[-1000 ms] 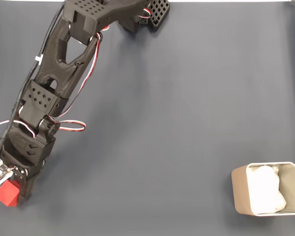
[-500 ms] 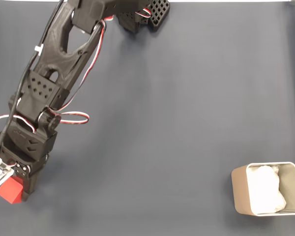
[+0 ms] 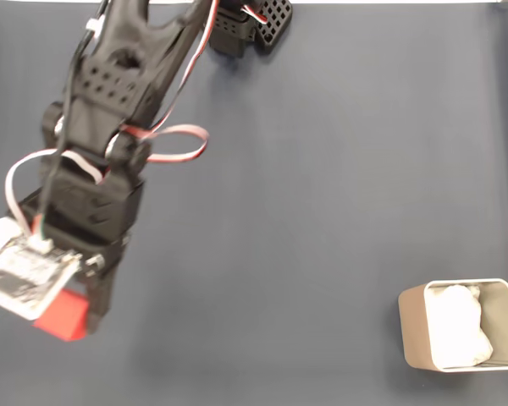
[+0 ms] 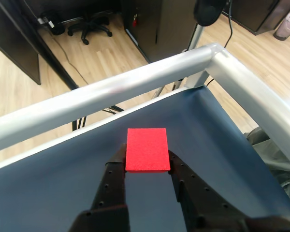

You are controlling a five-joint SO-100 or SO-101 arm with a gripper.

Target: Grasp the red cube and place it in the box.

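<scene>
A dark blue mat covers the table [image 3: 322, 211]. In the fixed view the gripper [image 3: 72, 317] has risen toward the camera since a second ago, carrying the cube [image 3: 62, 315] off the mat at lower left; the box [image 3: 459, 335] sits well apart at lower right. In the wrist view, wooden floor lies beyond the table's metal rail [image 4: 111, 92], and the jaws are clamped on the cube [image 4: 147, 149]. The grasp looks done; carrying it to the box remains.

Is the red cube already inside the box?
No, the red cube is held in the claw at the left of the fixed view, far from the box.
</scene>
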